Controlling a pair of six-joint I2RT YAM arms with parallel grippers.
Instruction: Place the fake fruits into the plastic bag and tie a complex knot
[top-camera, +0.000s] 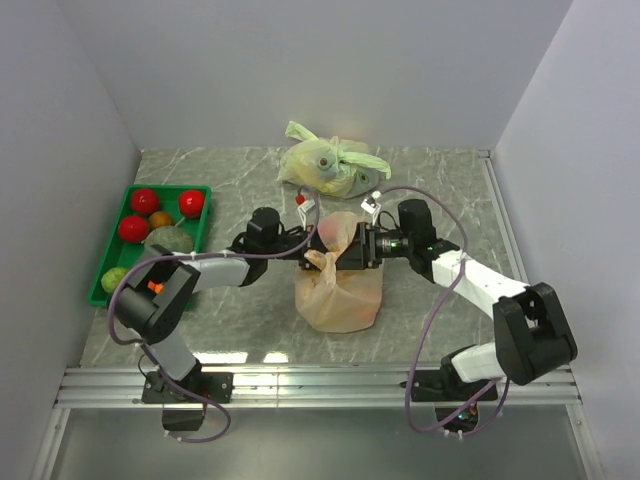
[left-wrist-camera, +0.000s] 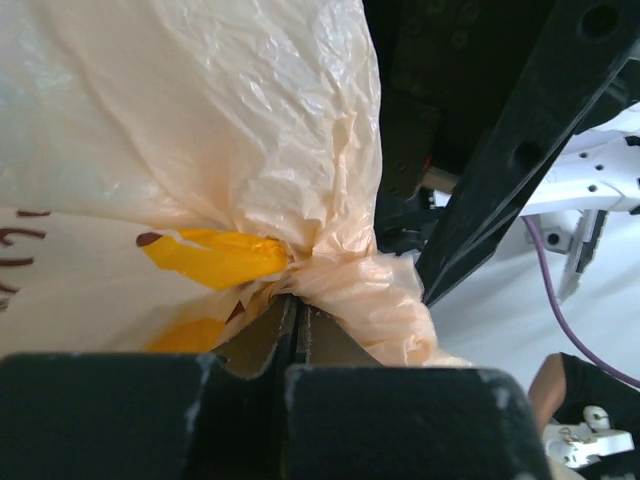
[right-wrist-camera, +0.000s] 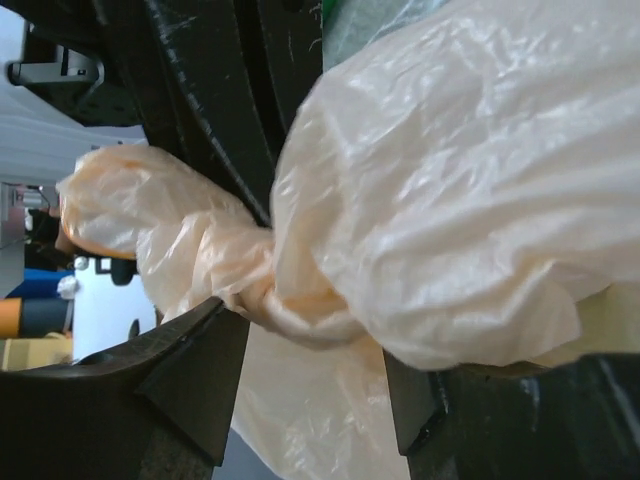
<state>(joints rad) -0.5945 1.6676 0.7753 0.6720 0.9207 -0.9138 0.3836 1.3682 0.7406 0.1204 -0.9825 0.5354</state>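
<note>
The peach-orange plastic bag (top-camera: 340, 292) stands full at the table's middle, between my two grippers. My left gripper (top-camera: 318, 250) is shut on a twisted handle of the bag; in the left wrist view its tips (left-wrist-camera: 297, 300) pinch the plastic beside a yellow banana print (left-wrist-camera: 220, 255). My right gripper (top-camera: 347, 250) is open, its jaws on either side of the knot (right-wrist-camera: 265, 290) without closing on it. Fake fruits lie in the green tray (top-camera: 108, 262): red ones (top-camera: 144, 200) (top-camera: 192, 203), an orange one (top-camera: 160, 219) and a green one (top-camera: 114, 278). Fruits inside the bag are hidden.
A large grey-green fake fruit also sits in the tray. A knotted pale green bag (top-camera: 325, 165) lies at the back centre. White walls close in the table on the left, back and right. The arms' bases stand on a metal rail (top-camera: 320, 385) at the near edge.
</note>
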